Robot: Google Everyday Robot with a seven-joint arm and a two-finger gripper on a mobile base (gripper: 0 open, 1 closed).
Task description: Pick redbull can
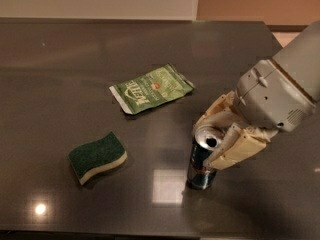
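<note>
The redbull can stands upright on the dark table, right of the middle and near the front edge. Its sides are dark blue and silver, and its open silver top faces up. My gripper reaches in from the right on a grey arm. Its cream fingers sit on either side of the can's upper part, one behind it and one in front on the right, pressed against it. The can's base rests on the table.
A green snack packet lies flat behind and left of the can. A green and cream sponge lies at the front left. The table's front edge runs just below the can, and its right edge lies under the arm.
</note>
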